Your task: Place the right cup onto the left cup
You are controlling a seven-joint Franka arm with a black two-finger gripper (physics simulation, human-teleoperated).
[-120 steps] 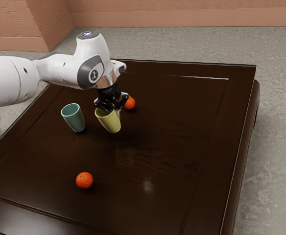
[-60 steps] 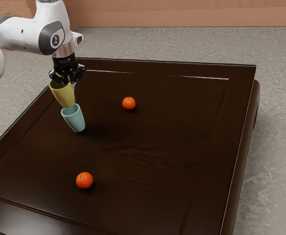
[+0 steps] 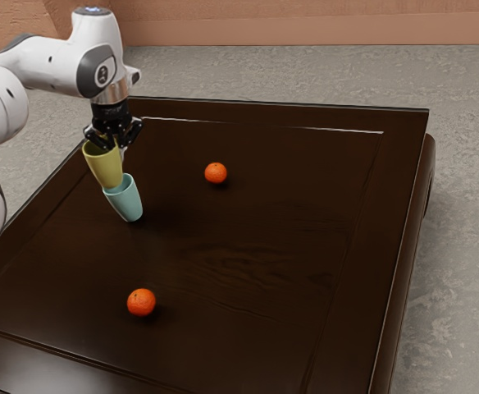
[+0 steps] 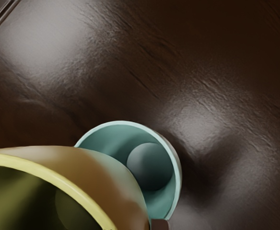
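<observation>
My gripper [image 3: 113, 141] is shut on the yellow cup [image 3: 105, 167], holding it up near its rim. The teal cup [image 3: 125, 201] stands upright on the table, and the yellow cup's lower end overlaps its rim in the exterior view. Seen from my hand, the large yellow cup [image 4: 101, 175] covers one side of the teal cup [image 4: 163, 196], whose inner floor remains partly visible. Whether the cups touch, or the yellow cup's base is inside the teal rim, I cannot tell.
On the dark table [image 3: 256, 238] lie two oranges: one [image 3: 216, 173] toward the back, on the exterior view's right of the cups, and another [image 3: 141, 302] nearer the front. The table's far edge runs behind the gripper.
Over the last second my gripper has carried the yellow cup toward the exterior view's left, to the teal cup. During the latter half-second, the yellow cup came down slightly. The teal cup stayed put.
</observation>
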